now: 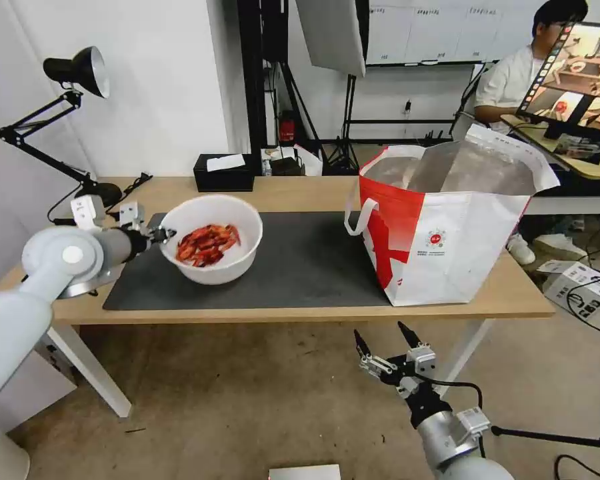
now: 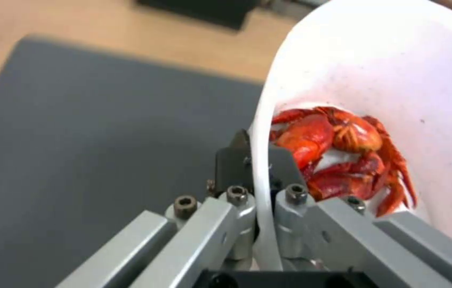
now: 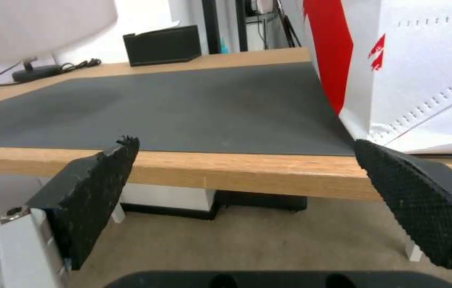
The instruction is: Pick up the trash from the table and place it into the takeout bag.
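A white round bowl (image 1: 210, 267) of red crayfish shells (image 1: 207, 244) is over the left part of the dark grey mat (image 1: 307, 260) on the table (image 1: 300, 192). My left gripper (image 1: 165, 234) is shut on the bowl's left rim, one finger inside and one outside (image 2: 258, 160). In the right wrist view the bowl (image 3: 39, 28) looks lifted off the mat. The takeout bag (image 1: 460, 247) stands open on the table's right end, foil lining showing. My right gripper (image 1: 382, 333) hangs open in front of the table's front edge, near the bag (image 3: 423, 80).
A black tissue box (image 1: 224, 172) sits at the table's back edge. A desk lamp (image 1: 80, 70) stands at the back left corner with its base and cable (image 3: 34, 72). A person sits at a desk with a monitor (image 1: 580, 73) behind the bag. Cables lie on the floor at right.
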